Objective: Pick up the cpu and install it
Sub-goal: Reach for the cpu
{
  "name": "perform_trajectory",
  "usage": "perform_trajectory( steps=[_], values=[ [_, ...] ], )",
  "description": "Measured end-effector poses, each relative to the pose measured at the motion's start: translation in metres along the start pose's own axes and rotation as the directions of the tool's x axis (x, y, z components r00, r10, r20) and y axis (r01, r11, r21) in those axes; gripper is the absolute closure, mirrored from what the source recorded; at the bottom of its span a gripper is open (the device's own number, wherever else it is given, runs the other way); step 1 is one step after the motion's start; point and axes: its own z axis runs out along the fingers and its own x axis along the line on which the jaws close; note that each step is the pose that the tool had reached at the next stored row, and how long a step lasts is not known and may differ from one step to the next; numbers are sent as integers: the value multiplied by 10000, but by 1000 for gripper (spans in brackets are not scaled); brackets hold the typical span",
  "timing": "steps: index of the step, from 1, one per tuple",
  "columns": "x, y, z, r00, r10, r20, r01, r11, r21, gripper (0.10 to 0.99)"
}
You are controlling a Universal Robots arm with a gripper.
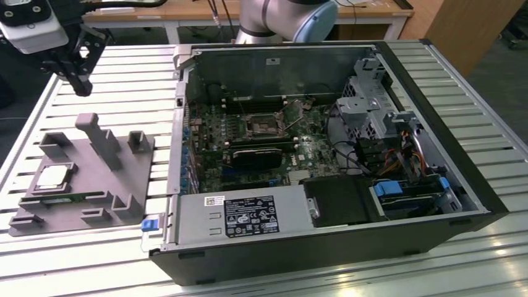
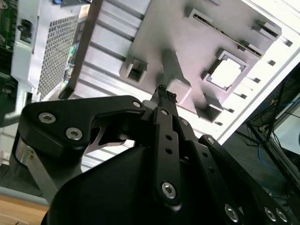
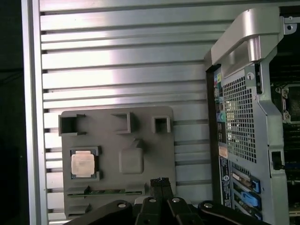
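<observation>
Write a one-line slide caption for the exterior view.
Gripper hovers over the slatted table, near the grey fixture holding the cpu, beside the open computer case.

The arm (image 1: 268,15) is silver-grey metal with a pale blue joint cap (image 1: 318,21). The gripper (image 2: 163,91) is matte black, its linkage bars (image 2: 166,145) studded with silver screws (image 2: 168,189), under a white housing (image 1: 33,31).

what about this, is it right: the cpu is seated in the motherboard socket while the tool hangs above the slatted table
No. The cpu is seated in the grey fixture, not in the motherboard socket, as the exterior view shows. The tool does hang above the slatted table.
</observation>
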Motion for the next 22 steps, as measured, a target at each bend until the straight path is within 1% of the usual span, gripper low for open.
perform_trajectory(
  steps=[3,22],
  values=[
    [78,-6,5,10000,1,-7,-1,10000,1,980],
    [440,-35,37,10000,2,-62,-2,10000,5,980]
  ],
)
